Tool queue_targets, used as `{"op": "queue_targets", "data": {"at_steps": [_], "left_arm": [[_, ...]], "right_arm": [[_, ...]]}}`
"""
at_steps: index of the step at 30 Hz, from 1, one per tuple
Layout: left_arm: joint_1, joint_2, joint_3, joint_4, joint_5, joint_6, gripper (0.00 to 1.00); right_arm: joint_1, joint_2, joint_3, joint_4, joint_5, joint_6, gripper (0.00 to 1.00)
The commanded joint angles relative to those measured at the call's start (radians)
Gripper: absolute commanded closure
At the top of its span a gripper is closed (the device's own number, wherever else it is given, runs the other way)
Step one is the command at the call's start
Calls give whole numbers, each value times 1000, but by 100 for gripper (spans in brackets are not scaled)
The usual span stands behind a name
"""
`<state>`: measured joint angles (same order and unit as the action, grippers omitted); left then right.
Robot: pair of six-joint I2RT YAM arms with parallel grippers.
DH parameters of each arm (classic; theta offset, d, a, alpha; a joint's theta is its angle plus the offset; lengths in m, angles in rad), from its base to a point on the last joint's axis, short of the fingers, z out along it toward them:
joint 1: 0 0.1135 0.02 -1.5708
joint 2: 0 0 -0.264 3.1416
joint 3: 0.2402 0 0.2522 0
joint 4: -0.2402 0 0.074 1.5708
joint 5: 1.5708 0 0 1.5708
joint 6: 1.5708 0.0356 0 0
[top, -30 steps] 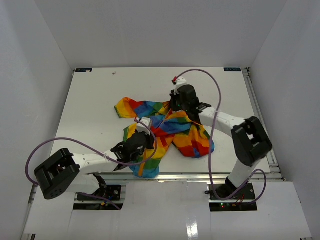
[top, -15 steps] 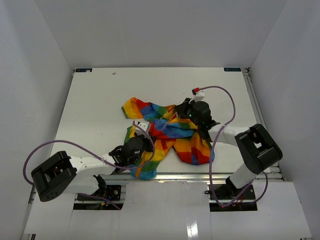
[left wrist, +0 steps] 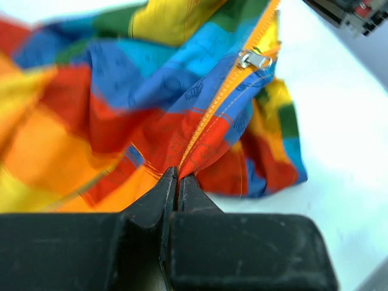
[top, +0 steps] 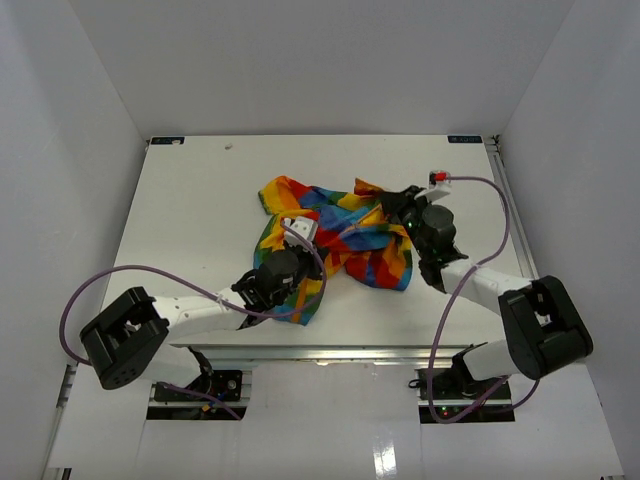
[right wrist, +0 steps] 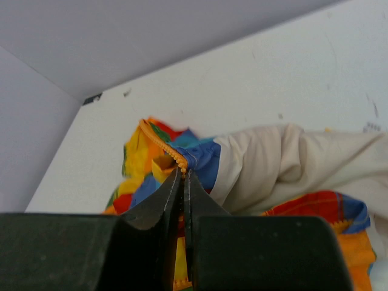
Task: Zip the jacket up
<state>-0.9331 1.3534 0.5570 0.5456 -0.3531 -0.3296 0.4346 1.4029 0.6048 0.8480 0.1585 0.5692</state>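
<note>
Lying in a crumpled heap in the middle of the white table [top: 190, 200] is the jacket [top: 345, 232], all patches of red, orange, yellow, green and blue. The left arm [top: 195, 315] reaches in to the near left end of the heap. The right arm [top: 475, 280] reaches in to its far right end. The left gripper [left wrist: 177, 177] is squeezed tight, and it pinches the jacket at the bottom edge, right where the orange zipper [left wrist: 221, 97] starts. The right gripper [right wrist: 183, 173] is squeezed tight too, and it bites the edge of the jacket where the orange zipper teeth come to its tips. Next to that bite the cream lining [right wrist: 273, 160] is turned out and shows in a big soft fold. A strip of blue trim [right wrist: 203, 159] sits between the lining and the teeth. From the left pinch the zipper runs in a line across the cloth, away from the fingers. The little silver zipper pull [left wrist: 253, 59] sits on that line, well away from the left pinch.
</note>
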Motion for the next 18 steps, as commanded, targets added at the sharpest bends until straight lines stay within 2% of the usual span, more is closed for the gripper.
{"op": "queue_targets", "data": {"at_steps": [1, 5, 8, 10, 14, 18], "left_arm": [[-37, -45, -147, -69, -4, -57, 100], [-56, -79, -204, -99, -38, -91, 100], [-70, -107, -260, -108, -47, -110, 100], [-80, -107, -283, -104, -52, -119, 100], [-106, -92, -309, -83, -46, -126, 100], [-125, -95, -319, -72, -57, -128, 100]], "right_arm": [[-4, -46, -229, 259, 194, 128, 92], [38, -25, -313, 270, 191, 166, 89], [44, -21, -386, 339, 170, 163, 64], [47, -45, -383, 306, 138, 126, 57], [46, -150, -331, 186, 57, -11, 51], [46, -198, -187, -47, -16, -140, 41]]}}
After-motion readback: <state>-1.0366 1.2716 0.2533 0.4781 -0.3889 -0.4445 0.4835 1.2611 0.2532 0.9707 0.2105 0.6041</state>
